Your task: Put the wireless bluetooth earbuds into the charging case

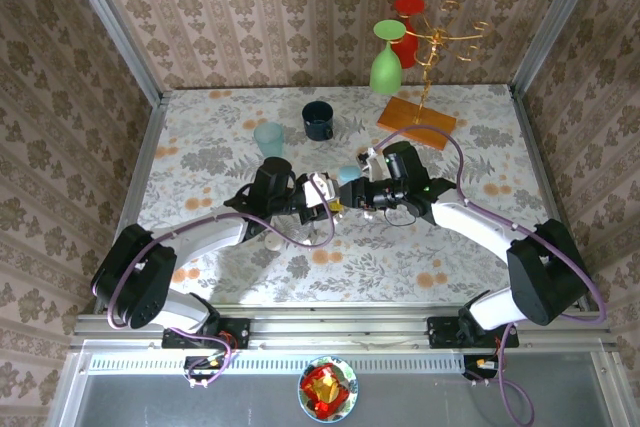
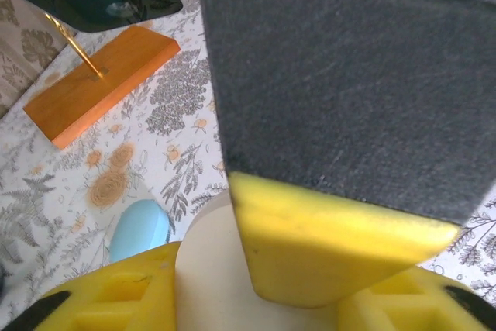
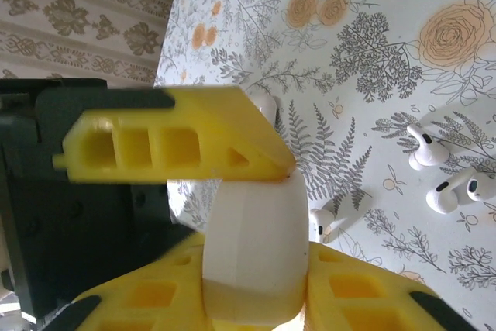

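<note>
1. The right gripper (image 3: 256, 252) is pinching the white charging case (image 3: 256, 222). The case sits tight between its two yellow fingers (image 3: 147, 300).
2. The left gripper (image 1: 322, 199) meets it from the left. One of its yellow fingers lies flat across the top of the case and touches it.
3. In the left wrist view the same white case sits between the left gripper's own fingers. A right finger blocks the view there, so I cannot tell if the left fingers press on the case or only sit beside it.
4. Both grippers come together over the middle of the table (image 1: 400, 247), with the case between them.
5. Three white earbuds (image 3: 428, 147) lie near each other on the flowered table top, apart from the case.
6. A fourth earbud (image 3: 322, 222) lies on the table closer to the case, partly hidden behind it.
7. A small light blue thing (image 2: 139, 230) lies on the table just on the far side of the grippers.
8. A pale green cup (image 1: 268, 137) and a dark blue mug (image 1: 318, 119) stand farther back, a bit to the left.
9. An orange wooden base (image 1: 415, 115) with a thin gold stand (image 1: 430, 47) sits at the far right. A green glass (image 1: 386, 65) and a red glass (image 1: 405, 32) hang from it upside down.
</note>
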`<action>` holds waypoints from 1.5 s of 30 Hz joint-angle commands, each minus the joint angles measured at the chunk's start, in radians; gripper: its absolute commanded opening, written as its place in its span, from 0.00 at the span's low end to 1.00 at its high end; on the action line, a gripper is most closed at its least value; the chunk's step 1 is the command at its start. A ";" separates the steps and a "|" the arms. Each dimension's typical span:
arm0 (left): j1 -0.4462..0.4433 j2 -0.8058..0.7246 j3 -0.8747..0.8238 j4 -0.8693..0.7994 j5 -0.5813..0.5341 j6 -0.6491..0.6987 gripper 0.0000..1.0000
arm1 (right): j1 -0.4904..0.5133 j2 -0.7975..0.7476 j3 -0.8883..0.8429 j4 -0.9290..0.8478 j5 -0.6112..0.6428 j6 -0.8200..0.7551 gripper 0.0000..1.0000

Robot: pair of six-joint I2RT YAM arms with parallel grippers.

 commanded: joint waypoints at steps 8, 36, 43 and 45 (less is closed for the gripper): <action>0.112 -0.073 -0.186 0.520 0.196 -0.276 0.93 | -0.028 -0.118 -0.043 0.175 -0.115 0.164 0.23; 0.187 0.042 -0.087 0.977 0.380 -0.670 0.76 | -0.048 0.071 -0.170 1.330 -0.236 1.032 0.05; 0.188 0.038 -0.074 0.977 0.381 -0.707 0.65 | -0.048 0.056 -0.167 1.327 -0.246 1.010 0.03; 0.188 0.040 -0.069 0.977 0.388 -0.715 0.62 | -0.048 0.059 -0.165 1.326 -0.248 1.011 0.03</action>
